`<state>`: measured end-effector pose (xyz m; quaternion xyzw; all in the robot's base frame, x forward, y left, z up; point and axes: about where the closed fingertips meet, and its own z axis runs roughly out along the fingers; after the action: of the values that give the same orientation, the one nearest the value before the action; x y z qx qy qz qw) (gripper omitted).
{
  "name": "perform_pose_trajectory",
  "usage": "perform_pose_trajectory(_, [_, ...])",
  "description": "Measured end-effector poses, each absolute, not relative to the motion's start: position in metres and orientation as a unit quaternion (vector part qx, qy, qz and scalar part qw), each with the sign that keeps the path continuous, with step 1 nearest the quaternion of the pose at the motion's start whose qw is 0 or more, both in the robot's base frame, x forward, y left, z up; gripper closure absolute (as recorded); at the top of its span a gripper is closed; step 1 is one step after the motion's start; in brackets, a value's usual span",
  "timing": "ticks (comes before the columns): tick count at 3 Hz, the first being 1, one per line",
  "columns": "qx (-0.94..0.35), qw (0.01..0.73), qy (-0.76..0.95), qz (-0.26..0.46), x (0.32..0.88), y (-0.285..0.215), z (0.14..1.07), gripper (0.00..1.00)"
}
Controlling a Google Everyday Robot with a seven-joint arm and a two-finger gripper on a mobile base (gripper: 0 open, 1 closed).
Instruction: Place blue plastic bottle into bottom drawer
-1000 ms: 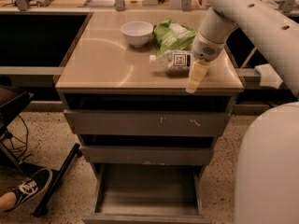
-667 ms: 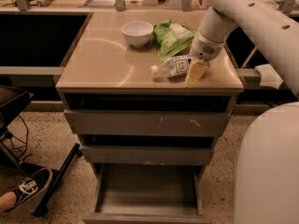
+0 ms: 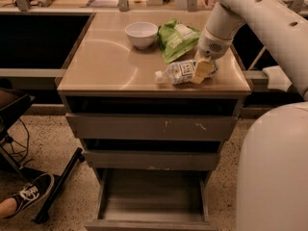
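The blue plastic bottle (image 3: 177, 72) lies on its side near the front right of the tan counter (image 3: 110, 64), white cap pointing left. My gripper (image 3: 202, 71) comes down from the white arm at the upper right and is shut on the bottle's right end, one pale finger (image 3: 202, 70) across the front of it. The other finger is hidden behind the bottle. The bottom drawer (image 3: 153, 196) stands pulled open at floor level, its grey floor bare. The two drawers above it are closed.
A white bowl (image 3: 141, 34) and a green snack bag (image 3: 177, 39) sit on the counter behind the bottle. The robot's white body (image 3: 274, 167) fills the lower right. A person's sneaker (image 3: 29, 194) and a black stand leg (image 3: 60, 184) are on the floor at the left.
The gripper has closed on the bottle. The bottle has shifted forward, and its cap still points left.
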<state>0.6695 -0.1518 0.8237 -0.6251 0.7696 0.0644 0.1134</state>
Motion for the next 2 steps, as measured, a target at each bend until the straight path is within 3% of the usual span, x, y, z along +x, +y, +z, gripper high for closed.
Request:
perform_pose_trajectory(1, [-0.625,0.114,0.770,0.064,0.670,-0.152,0.826,1.00])
perform_pose_trajectory(2, [-0.575,0.152,0.804,0.021,0.653,-0.185,0.852,1.00])
